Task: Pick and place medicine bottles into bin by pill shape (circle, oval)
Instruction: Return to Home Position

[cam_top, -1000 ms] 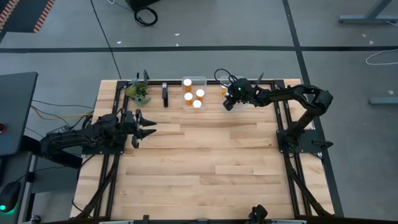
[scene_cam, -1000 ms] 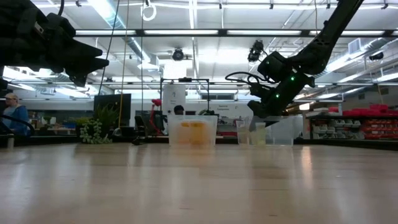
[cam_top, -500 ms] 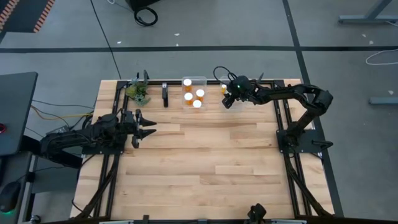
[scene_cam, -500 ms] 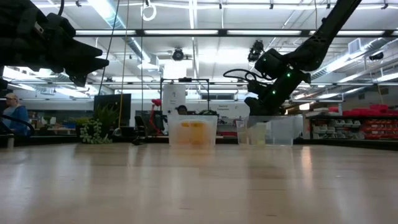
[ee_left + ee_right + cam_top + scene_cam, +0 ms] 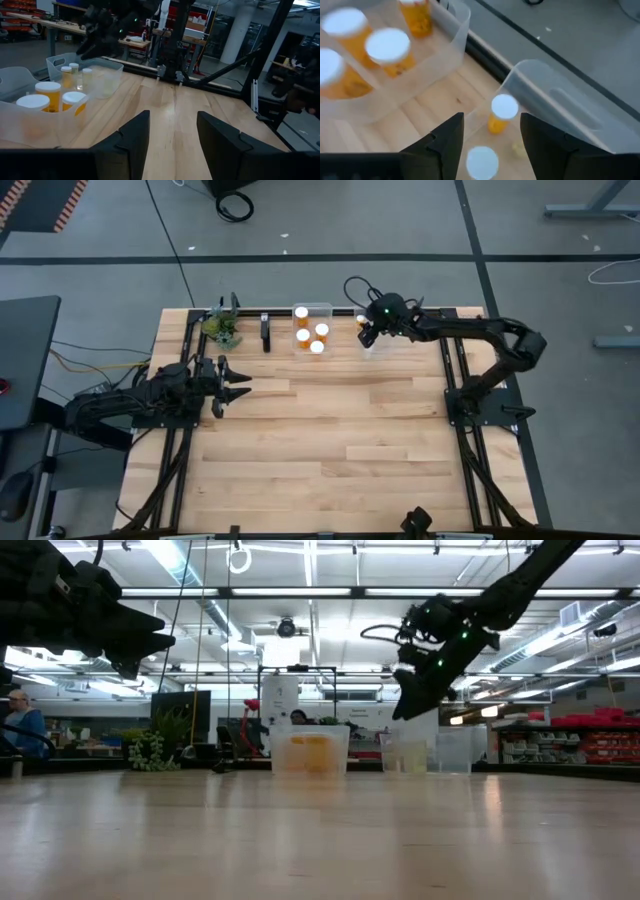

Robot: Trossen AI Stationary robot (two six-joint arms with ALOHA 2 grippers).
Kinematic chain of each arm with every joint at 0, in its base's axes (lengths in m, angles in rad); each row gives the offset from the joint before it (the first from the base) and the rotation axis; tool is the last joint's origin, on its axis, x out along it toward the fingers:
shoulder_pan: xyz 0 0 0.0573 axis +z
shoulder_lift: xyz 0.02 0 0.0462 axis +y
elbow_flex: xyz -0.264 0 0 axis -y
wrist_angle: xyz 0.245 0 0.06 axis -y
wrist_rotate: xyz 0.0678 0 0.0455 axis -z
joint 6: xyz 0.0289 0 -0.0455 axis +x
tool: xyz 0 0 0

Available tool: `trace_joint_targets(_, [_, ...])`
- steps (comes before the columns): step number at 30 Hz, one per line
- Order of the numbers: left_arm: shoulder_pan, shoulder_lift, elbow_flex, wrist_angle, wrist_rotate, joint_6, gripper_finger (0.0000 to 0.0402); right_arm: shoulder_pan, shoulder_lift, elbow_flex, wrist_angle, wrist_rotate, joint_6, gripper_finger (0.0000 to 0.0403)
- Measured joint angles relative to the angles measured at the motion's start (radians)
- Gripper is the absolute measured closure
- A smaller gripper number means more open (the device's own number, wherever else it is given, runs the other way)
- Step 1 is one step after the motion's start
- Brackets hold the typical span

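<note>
The right hand (image 5: 367,338), spread and empty above the bin (image 5: 555,97), should rise clear of its wall before retreating, while the left hand (image 5: 240,390) idles spread.

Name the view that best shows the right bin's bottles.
Right wrist view: it looks down into the right bin, two white-capped bottles plain. In the high view the right gripper hovers over it, hiding most; the low view gives pale shapes; the left wrist view shows it far off. The left gripper waits on the left.
</note>
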Motion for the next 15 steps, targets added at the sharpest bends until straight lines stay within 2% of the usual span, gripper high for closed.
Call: trace_joint_targets(15, [0.0, 0.0, 0.0, 0.0, 0.0, 0.0, 0.023, 0.092, -0.413, -0.004, -0.13, -0.008, -0.027, 0.0201])
